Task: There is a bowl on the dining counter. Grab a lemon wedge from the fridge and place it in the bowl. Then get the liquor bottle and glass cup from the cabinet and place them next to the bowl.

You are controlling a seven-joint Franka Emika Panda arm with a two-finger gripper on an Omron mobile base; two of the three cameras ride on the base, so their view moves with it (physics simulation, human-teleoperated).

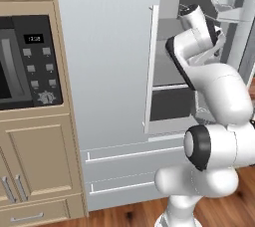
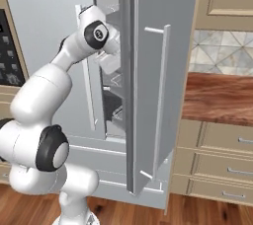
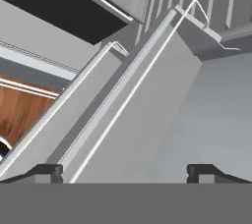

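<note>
Jaws wide apart beside fridge [image 1: 109, 71] shelf edges [image 3: 118, 85]

Light is even and diffuse, with no single source to pick out. The 3 rendered pictures look soft and slightly blurred, with jagged edges on thin lines. The fridge door [image 2: 148, 95] shows a smooth pale sheen, no hard glare. Ahead of the gripper [image 3: 125, 171], the fridge interior [image 1: 172, 104] is mostly pale grey and evenly lit. The wood floor [image 1: 124, 216] stays warm and bright.
</note>
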